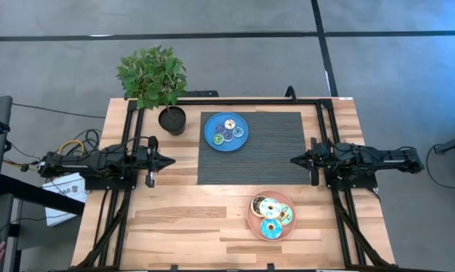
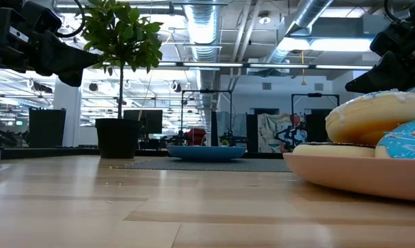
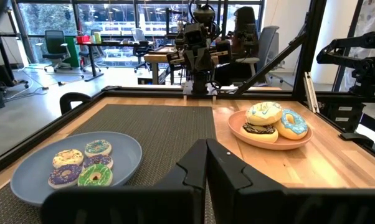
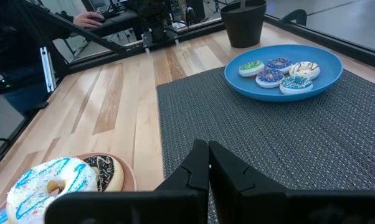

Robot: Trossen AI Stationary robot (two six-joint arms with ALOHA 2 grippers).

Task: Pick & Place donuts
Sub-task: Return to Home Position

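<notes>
Several tiny donuts (image 1: 229,133) with blue, green, purple and beige icing lie on a blue plate (image 1: 212,140) on the dark mat's far left part; they also show in the left wrist view (image 3: 81,165) and the right wrist view (image 4: 276,71). Four larger donuts (image 1: 271,214), cream, dark brown, light blue and mint green, sit on a pink plate (image 1: 252,219) near the table's near edge. My left gripper (image 1: 169,160) hovers shut left of the mat. My right gripper (image 1: 294,159) hovers shut at the mat's right edge. Neither touches anything.
A potted plant (image 1: 158,87) stands at the table's far left, just left of the blue plate. The dark ribbed mat (image 1: 273,151) covers the table's middle. A black frame (image 1: 235,100) runs around the table's edges. Bare wood (image 1: 186,223) lies left of the pink plate.
</notes>
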